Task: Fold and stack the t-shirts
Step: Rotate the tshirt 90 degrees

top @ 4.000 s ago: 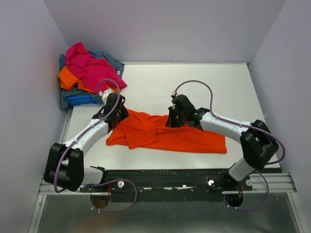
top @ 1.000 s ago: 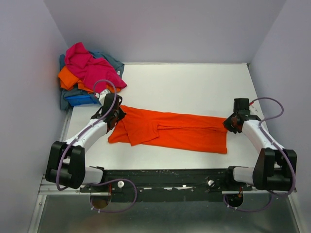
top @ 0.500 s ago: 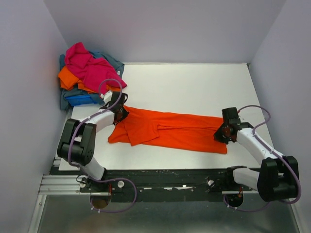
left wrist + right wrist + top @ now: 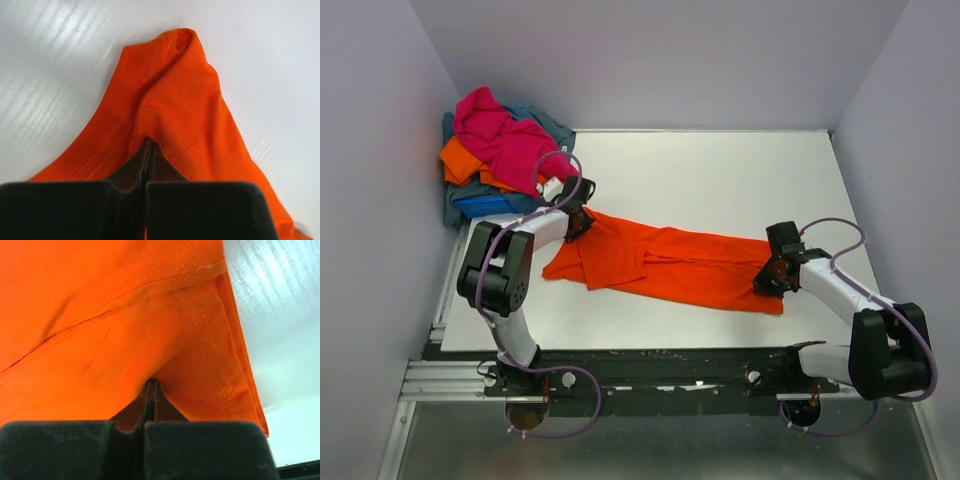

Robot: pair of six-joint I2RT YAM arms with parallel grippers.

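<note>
Lilac walls (image 4: pixel 650 60), white surface (image 4: pixel 720 180), orange t-shirt (image 4: pixel 670 265) folded into a long band mid-surface, long axis left to right, right end nearer, heap of other t-shirts (image 4: pixel 500 150) at far-left corner, left claw (image 4: pixel 582 222) clamped on the band's left end, right claw (image 4: pixel 767 278) clamped on its right end

Top cam: above and behind arm bases, looks down, whole desk (image 4: pixel 720 170) in frame. Wrist cams very close, sighting along left end effector (image 4: pixel 150 147) at orange shirt (image 4: pixel 670 265) left end, right end effector (image 4: pixel 151 387) at its right hem. All three share the shirt.
</note>
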